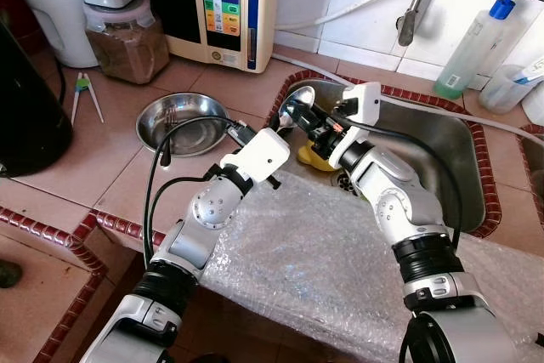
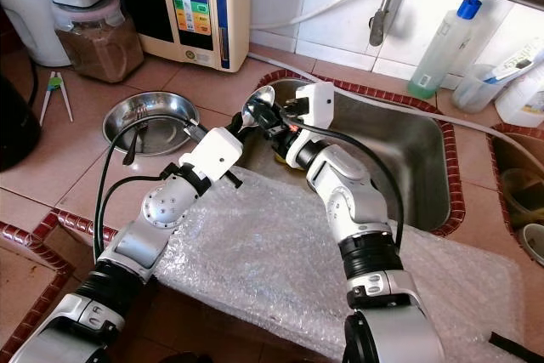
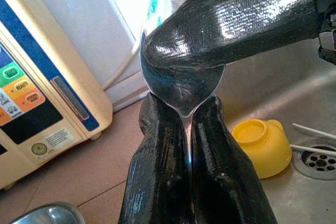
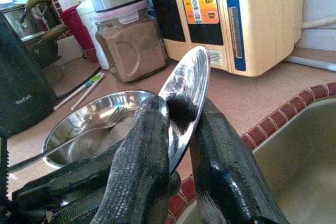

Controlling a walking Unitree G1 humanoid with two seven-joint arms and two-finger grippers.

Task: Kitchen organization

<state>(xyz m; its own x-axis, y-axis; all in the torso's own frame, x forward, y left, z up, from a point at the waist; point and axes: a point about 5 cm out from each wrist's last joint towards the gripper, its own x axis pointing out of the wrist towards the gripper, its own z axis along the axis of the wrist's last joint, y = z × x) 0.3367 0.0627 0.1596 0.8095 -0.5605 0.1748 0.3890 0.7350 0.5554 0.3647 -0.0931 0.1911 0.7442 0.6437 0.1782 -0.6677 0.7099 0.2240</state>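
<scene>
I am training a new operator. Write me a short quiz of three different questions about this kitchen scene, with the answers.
1. True or false: both hands grip the same spoon.
2. What lies inside the steel bowl on the counter? A) a fork B) chopsticks C) a sponge
3. Fill in: the yellow cup lies in the ____.

Key
1. True: the left hand pinches the neck below the bowl of the spoon, and the right hand clamps the bowl of the spoon.
2. A, a fork.
3. sink, near its drain.
</scene>
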